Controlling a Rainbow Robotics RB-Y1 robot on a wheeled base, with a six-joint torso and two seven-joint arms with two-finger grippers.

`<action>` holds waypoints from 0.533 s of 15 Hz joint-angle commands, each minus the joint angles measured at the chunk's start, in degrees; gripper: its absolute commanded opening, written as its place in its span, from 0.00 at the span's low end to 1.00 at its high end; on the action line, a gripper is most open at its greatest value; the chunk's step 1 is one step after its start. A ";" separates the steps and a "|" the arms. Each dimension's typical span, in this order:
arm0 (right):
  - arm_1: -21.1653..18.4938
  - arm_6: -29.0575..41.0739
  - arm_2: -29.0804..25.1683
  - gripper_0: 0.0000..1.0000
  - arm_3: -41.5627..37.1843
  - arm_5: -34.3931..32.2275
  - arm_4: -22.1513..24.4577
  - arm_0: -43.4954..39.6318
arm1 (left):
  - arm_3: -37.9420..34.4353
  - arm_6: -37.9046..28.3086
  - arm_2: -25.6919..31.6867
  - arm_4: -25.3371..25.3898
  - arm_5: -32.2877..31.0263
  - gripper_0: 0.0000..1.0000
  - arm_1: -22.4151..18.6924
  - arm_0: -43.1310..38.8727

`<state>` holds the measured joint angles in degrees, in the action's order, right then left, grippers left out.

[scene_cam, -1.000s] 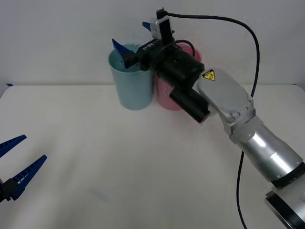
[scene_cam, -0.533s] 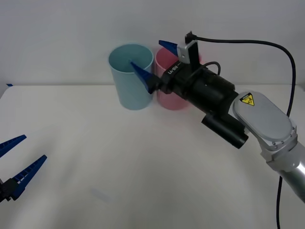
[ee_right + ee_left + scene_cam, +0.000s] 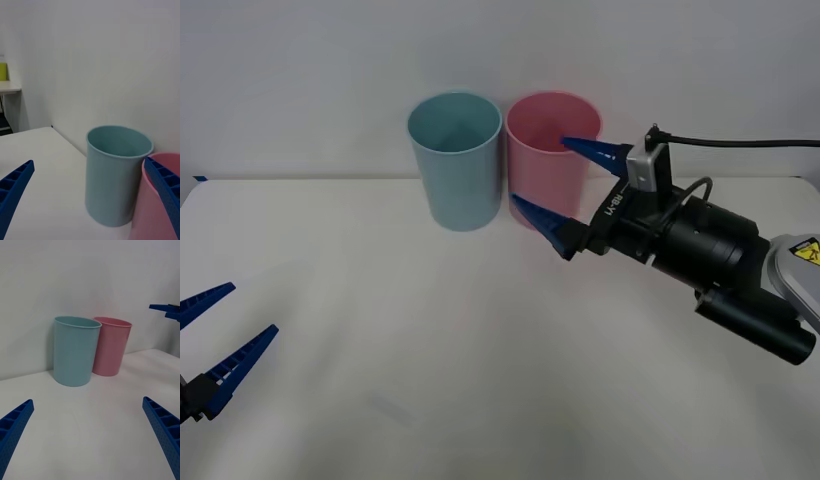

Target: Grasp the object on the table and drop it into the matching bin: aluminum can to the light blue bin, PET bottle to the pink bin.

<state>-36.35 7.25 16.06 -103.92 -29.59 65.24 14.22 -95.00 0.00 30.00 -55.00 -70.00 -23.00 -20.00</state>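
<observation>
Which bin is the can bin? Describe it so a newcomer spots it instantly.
At the far edge of the white table, against the wall, two tall cup-shaped bins stand side by side. The light blue bin is on the robot's left; its neighbour, the pink bin, has the same shape.

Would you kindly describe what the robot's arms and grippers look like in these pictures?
Both grippers have blue, ribbed, tapering fingers. The right gripper sits on a black cylindrical wrist body carrying a small white-grey module, white lettering and a black cable; behind it is a grey link with a yellow warning sticker. The left gripper has a black base.
</observation>
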 commanded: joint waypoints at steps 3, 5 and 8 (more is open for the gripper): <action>0.23 -2.68 -7.79 1.00 0.03 -9.26 -0.02 -6.57 | 0.00 0.00 0.00 0.00 0.00 1.00 0.00 0.00; 0.32 -4.26 -10.87 1.00 0.03 -11.90 -0.02 -10.44 | 0.00 0.00 0.00 0.00 0.00 1.00 0.00 0.00; 0.50 -10.50 -14.30 1.00 0.03 -13.83 0.16 -15.01 | 0.00 0.00 0.00 0.00 0.00 1.00 0.00 0.00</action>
<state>-35.93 -1.64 2.50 -103.90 -43.12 65.35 0.36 -95.00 0.00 30.00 -55.00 -70.00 -23.00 -20.00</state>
